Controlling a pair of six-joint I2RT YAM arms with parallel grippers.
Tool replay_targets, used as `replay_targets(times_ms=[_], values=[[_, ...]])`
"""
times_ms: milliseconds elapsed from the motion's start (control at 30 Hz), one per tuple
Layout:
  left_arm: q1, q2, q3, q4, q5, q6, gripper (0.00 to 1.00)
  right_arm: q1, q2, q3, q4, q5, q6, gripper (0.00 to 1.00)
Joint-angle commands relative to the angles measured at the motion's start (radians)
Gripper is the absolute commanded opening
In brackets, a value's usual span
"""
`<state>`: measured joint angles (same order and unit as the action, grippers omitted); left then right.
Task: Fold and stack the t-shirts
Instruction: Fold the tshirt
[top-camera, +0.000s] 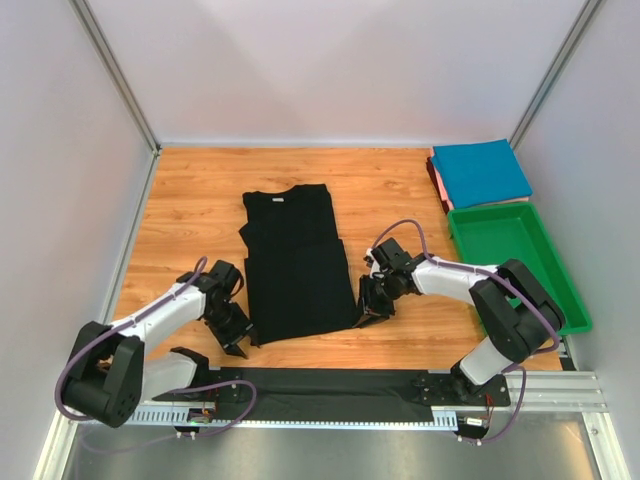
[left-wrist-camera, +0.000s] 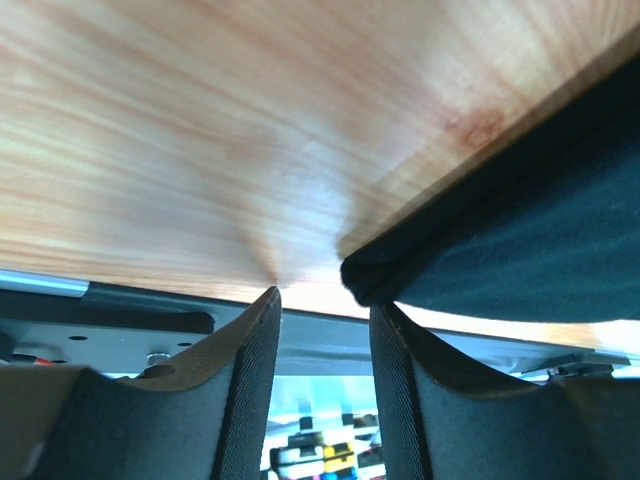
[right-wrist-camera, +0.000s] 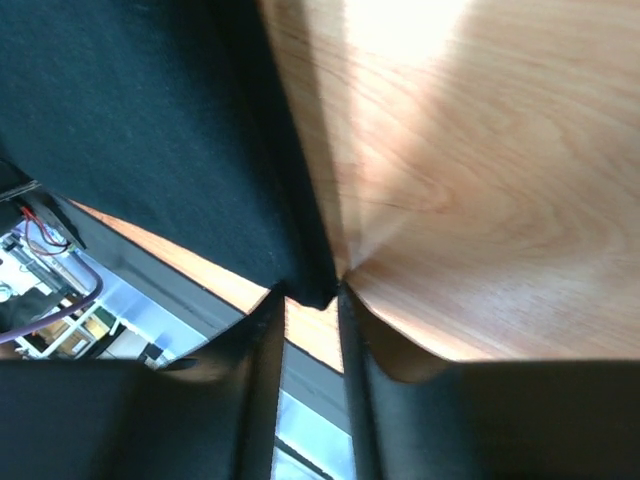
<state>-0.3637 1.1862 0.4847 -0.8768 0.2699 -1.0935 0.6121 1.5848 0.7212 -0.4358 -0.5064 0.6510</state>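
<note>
The black t-shirt lies folded into a long strip in the middle of the wooden table, collar at the far end. My left gripper is low at its near left corner, open. In the left wrist view that corner lies just past the right fingertip, and nothing is in the gap of the left gripper. My right gripper is at the near right corner. There the jaws stand a little apart, and the shirt corner pokes between the tips of the right gripper. A folded teal-blue t-shirt lies on a reddish one at the back right.
A green plastic tray stands at the right edge, just in front of the folded stack. White walls close off the left, the back and the right. A black strip and a metal rail run along the near edge between the arm bases.
</note>
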Motion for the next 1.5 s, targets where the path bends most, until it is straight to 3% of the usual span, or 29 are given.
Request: replay_targets(times_ms=[0, 33, 133, 500, 633, 1000, 1267, 1467], values=[[0.02, -0.065, -0.02, -0.045, -0.026, -0.009, 0.49, 0.002, 0.004, -0.04, 0.022, 0.081, -0.007, 0.25], [0.028, -0.088, -0.024, -0.038, -0.021, -0.008, 0.49, 0.0, 0.009, -0.037, 0.025, 0.08, -0.007, 0.14], [0.042, -0.14, -0.043, 0.017, 0.006, -0.003, 0.5, 0.002, 0.032, -0.032, 0.034, 0.081, -0.002, 0.0], [0.045, -0.255, -0.054, 0.104, 0.048, 0.001, 0.49, 0.002, 0.024, -0.031, 0.032, 0.082, 0.009, 0.0], [0.045, -0.327, -0.044, 0.047, 0.022, -0.032, 0.49, 0.001, 0.015, -0.034, 0.031, 0.088, 0.018, 0.0], [0.046, -0.313, -0.107, 0.048, 0.025, -0.088, 0.47, 0.002, -0.019, -0.04, 0.028, 0.082, 0.044, 0.0], [0.046, -0.297, -0.129, 0.15, 0.014, -0.131, 0.45, 0.003, -0.006, -0.052, 0.039, 0.08, 0.045, 0.0], [0.046, -0.286, -0.14, 0.107, -0.026, -0.143, 0.43, 0.003, -0.009, -0.057, 0.04, 0.08, 0.047, 0.0]])
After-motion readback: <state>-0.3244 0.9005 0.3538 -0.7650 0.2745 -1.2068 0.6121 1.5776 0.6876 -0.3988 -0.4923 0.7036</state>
